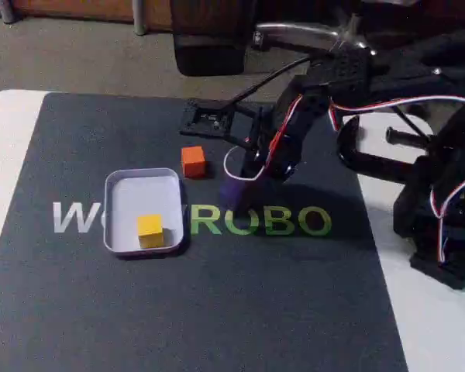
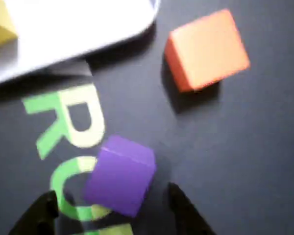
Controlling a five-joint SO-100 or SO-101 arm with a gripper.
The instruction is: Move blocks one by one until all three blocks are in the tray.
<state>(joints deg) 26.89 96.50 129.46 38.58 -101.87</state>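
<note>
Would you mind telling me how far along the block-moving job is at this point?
One of three looks done: the yellow block sits inside the tray. In hand: the gripper is at the purple block, one finger on each side in the wrist view, though it is not clamped yet. Left: the purple block must reach the tray, and the orange block lies on the mat beside it.

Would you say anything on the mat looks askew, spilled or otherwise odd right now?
Nothing looks damaged or spilled. The purple block sits turned at an angle between the gripper's open fingers, over the green lettering. The orange block rests on the mat, and the yellow block lies in the tray.
</note>
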